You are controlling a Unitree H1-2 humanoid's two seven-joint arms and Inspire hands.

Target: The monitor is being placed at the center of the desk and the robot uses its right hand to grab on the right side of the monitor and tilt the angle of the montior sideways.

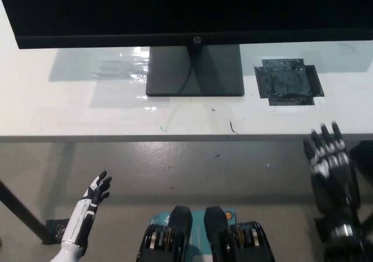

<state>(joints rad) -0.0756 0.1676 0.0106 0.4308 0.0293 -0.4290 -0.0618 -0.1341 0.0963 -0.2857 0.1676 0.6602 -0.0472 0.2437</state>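
Seen from the head camera looking steeply down, the wide black flat-screen monitor (186, 11) stands at the far middle of the white surface (70, 108), its lower bezel running almost from one picture edge to the other, with a small logo at the centre. It rests on a dark rectangular base plate (195, 70) that sits flat on the surface, a thin dark cable curving down across the plate. Just to the right of the base, apart from it, a dark square patch of tape-like material (288, 82) lies flat on the surface. The black right hand (329, 157) is at the lower right, below the near edge of the surface and over the grey floor (192, 169); its fingers are spread apart and point upward in the picture, it holds nothing, and it touches neither the monitor nor the surface. It is well apart from the monitor's right side. The white left hand (93, 195) rests at the lower left, also over the floor, fingers splayed and empty.
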